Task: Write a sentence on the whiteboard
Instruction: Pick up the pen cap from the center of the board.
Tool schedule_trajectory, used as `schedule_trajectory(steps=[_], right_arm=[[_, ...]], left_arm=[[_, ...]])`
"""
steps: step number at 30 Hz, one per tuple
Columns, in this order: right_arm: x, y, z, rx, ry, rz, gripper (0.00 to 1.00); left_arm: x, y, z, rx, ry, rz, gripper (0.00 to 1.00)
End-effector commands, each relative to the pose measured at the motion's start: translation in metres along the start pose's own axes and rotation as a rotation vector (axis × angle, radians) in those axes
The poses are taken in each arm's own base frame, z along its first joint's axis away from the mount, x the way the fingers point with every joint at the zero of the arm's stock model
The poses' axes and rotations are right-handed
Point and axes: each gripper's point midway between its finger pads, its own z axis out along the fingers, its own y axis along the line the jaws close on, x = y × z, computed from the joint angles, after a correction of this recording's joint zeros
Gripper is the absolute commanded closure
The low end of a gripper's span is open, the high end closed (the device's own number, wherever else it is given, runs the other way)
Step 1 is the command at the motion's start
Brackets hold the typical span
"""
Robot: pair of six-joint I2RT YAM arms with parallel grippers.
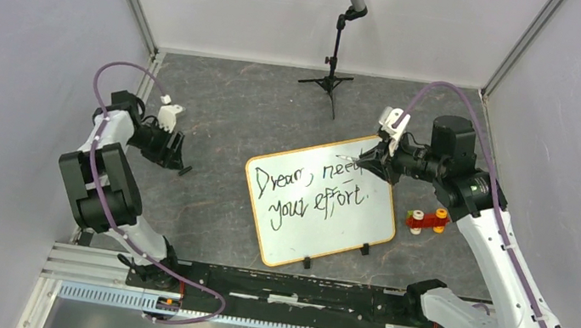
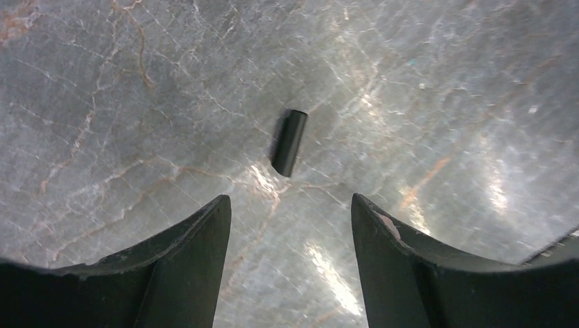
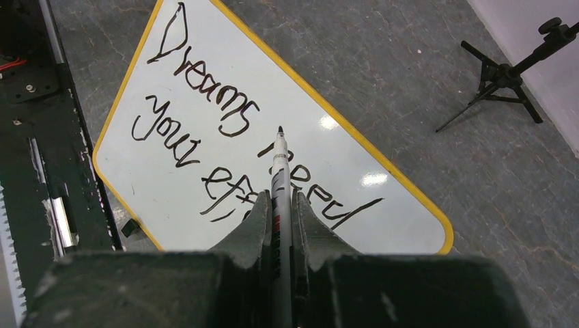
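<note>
The whiteboard [image 1: 320, 237] lies flat in the middle of the table, tilted, with a tan-orange rim and two black clips on its near edge. The sentence [image 1: 313, 189] in black marker reads roughly "Dreams need your effort" in two lines; it also shows in the right wrist view [image 3: 205, 96]. My right gripper [image 1: 373, 160] is shut on a white marker [image 3: 280, 171] with its tip held over the board's far right corner, near the word "need". My left gripper [image 1: 176, 161] is open and empty over the grey table. A small black marker cap [image 2: 289, 142] lies just ahead of it.
A red-and-orange toy [image 1: 427, 220] lies right of the board. A black tripod stand [image 1: 331, 75] stands at the back centre. White walls close in the table on three sides. A black rail [image 1: 286, 292] runs along the near edge.
</note>
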Motion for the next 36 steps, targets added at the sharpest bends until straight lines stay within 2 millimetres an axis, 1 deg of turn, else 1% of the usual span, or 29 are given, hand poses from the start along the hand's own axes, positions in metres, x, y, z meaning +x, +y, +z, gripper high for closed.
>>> schedule_trajectory(steps=[1,7,14,19,23,25,27,29,31,34,36], right_arm=[[-0.008,-0.003,0.002,0.0,-0.036,-0.005,1.0],[-0.007,-0.004,0.003,0.001,-0.031,0.0,1.0],[-0.006,-0.005,0.005,-0.002,-0.025,0.01,1.0],[-0.005,-0.006,0.006,-0.001,-0.022,0.012,1.0],[-0.003,-0.008,0.008,-0.004,-0.012,0.016,1.0],[-0.004,-0.009,0.009,-0.005,-0.009,0.018,1.0],[-0.003,-0.009,0.01,-0.009,-0.008,0.017,1.0],[-0.003,-0.009,0.01,-0.008,-0.006,0.019,1.0],[-0.002,-0.01,0.01,-0.001,-0.001,0.023,1.0],[-0.003,-0.011,0.009,0.011,-0.004,0.026,1.0],[-0.006,-0.011,0.008,0.013,-0.013,0.028,1.0]], left_arm=[[-0.008,0.026,0.018,-0.106,-0.032,0.18,0.3],[0.007,0.028,0.041,-0.124,0.016,0.217,0.33],[0.02,0.028,0.059,-0.155,0.051,0.277,0.38],[0.03,0.025,0.064,-0.141,0.074,0.298,0.47],[0.035,0.012,0.065,-0.099,0.078,0.328,0.58],[0.034,0.002,0.062,-0.043,0.077,0.324,0.65],[0.034,-0.009,0.059,0.016,0.084,0.303,0.77],[0.028,-0.012,0.054,0.035,0.078,0.286,0.89],[0.017,-0.014,0.046,0.029,0.055,0.267,0.97],[-0.007,-0.024,0.024,0.016,-0.013,0.248,0.98],[-0.027,-0.033,0.001,-0.006,-0.074,0.253,0.98]])
